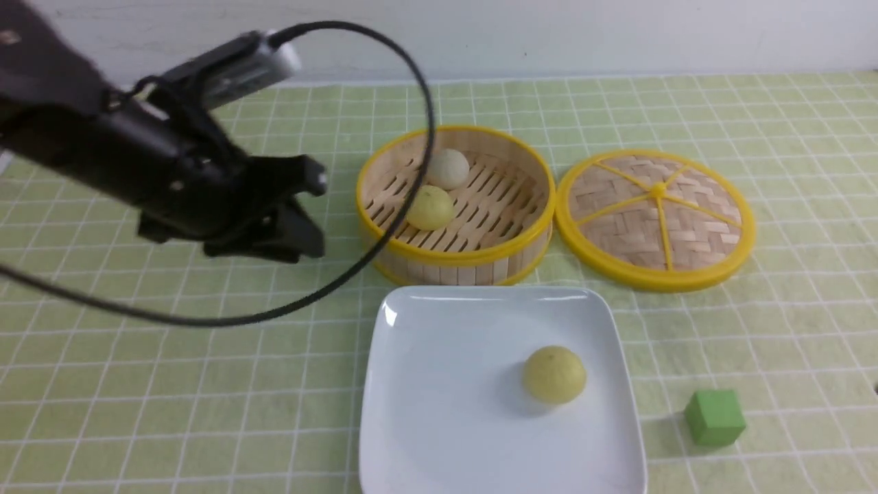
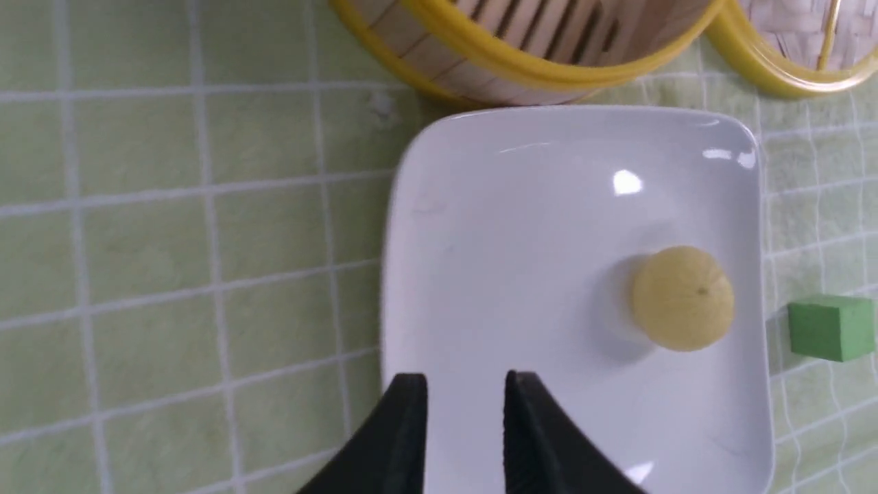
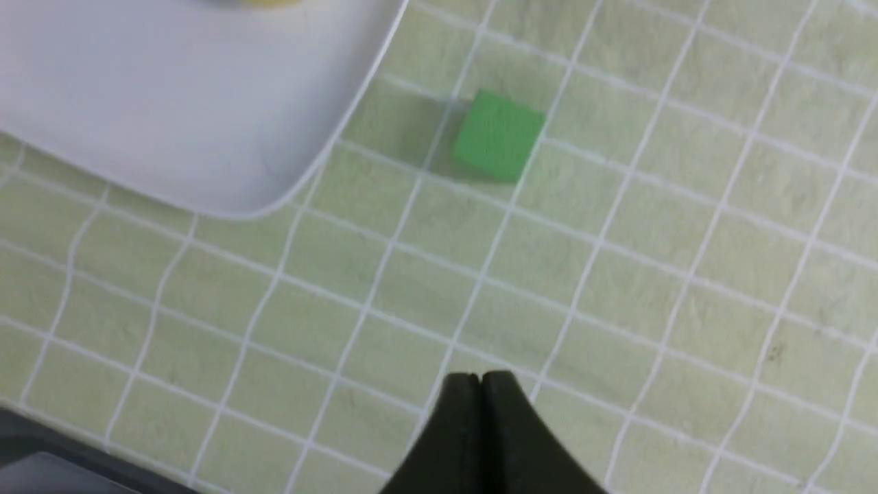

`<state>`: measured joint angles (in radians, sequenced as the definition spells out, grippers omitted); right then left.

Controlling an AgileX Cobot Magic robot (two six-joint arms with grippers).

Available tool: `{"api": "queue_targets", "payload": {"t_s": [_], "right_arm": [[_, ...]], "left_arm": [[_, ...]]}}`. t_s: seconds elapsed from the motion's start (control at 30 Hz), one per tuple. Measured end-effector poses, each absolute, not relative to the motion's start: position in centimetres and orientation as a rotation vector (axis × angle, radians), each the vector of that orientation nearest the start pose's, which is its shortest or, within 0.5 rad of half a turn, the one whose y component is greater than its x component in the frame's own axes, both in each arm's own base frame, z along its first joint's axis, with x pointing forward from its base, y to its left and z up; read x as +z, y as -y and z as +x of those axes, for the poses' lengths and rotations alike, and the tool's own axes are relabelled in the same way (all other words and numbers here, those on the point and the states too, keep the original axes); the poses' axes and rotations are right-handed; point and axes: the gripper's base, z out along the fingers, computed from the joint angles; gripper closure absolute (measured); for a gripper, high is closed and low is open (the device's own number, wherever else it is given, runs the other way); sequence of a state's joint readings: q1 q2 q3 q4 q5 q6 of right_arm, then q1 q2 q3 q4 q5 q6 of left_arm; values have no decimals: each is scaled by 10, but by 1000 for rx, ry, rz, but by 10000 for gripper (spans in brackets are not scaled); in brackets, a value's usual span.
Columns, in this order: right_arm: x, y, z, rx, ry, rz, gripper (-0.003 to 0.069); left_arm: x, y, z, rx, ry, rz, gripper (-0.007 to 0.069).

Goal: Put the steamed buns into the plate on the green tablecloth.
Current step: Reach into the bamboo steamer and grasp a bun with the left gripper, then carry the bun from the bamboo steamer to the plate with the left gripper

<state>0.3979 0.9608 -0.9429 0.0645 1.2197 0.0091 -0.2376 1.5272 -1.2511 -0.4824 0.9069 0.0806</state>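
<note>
One pale yellow steamed bun (image 1: pixel 554 374) (image 2: pixel 682 298) lies on the white square plate (image 1: pixel 439 412) (image 2: pixel 514 240), right of its middle. A greyish-white bun (image 1: pixel 447 168) and a second yellow bun (image 1: pixel 430 207) sit inside the bamboo steamer (image 1: pixel 480 257). My left gripper (image 1: pixel 315 213) (image 2: pixel 466 381) hovers left of the steamer, above the green tablecloth (image 1: pixel 171 384). It is open with nothing between its fingers. My right gripper (image 3: pixel 480 377) is shut and empty, high over the cloth near the plate's corner (image 3: pixel 171 103).
The woven steamer lid (image 1: pixel 655 216) lies flat to the right of the steamer. A green cube (image 1: pixel 715 416) (image 2: pixel 830 328) (image 3: pixel 499 136) sits on the cloth just right of the plate. The left arm's cable (image 1: pixel 425 137) loops in front of the steamer.
</note>
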Motion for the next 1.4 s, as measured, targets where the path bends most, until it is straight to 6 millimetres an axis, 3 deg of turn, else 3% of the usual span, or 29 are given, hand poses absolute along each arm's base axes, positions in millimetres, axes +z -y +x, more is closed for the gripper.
{"api": "queue_targets", "payload": {"t_s": [0.03,0.07,0.1,0.27,0.3,0.43,0.63,0.87,0.97,1.07,1.13,1.23,1.3,1.4], "right_arm": [[321,-59,127,214,-2648,-505,676],[320,-58,125,213,-2649,-505,676],[310,-53,114,212,-2617,-499,676],[283,-46,102,178,-2633,-518,673],[283,-46,102,176,-2634,-518,673],[280,-47,103,182,-2615,-513,670],[282,-48,105,189,-2580,-505,667],[282,-48,106,190,-2575,-504,664],[282,-48,106,191,-2574,-504,660],[282,-48,106,191,-2574,-504,657],[282,-48,106,191,-2574,-504,657],[282,-48,106,191,-2572,-503,655],[282,-48,105,193,-2571,-503,654],[282,-48,105,197,-2572,-502,652]], "left_arm": [[306,130,323,-660,-2642,193,347],[305,132,325,-657,-2644,196,340],[302,151,343,-648,-2649,236,291],[282,195,401,-578,-2655,344,190],[281,196,403,-576,-2654,347,188],[252,217,445,-507,-2646,403,178],[218,220,471,-361,-2657,458,178],[204,216,477,-256,-2666,484,190],[200,216,477,-262,-2691,445,309],[206,215,474,-263,-2728,436,524],[216,214,470,-260,-2746,443,579],[241,210,459,-268,-2765,452,601],[278,206,447,-303,-2719,429,603],[315,200,426,-335,-2675,394,603]]}}
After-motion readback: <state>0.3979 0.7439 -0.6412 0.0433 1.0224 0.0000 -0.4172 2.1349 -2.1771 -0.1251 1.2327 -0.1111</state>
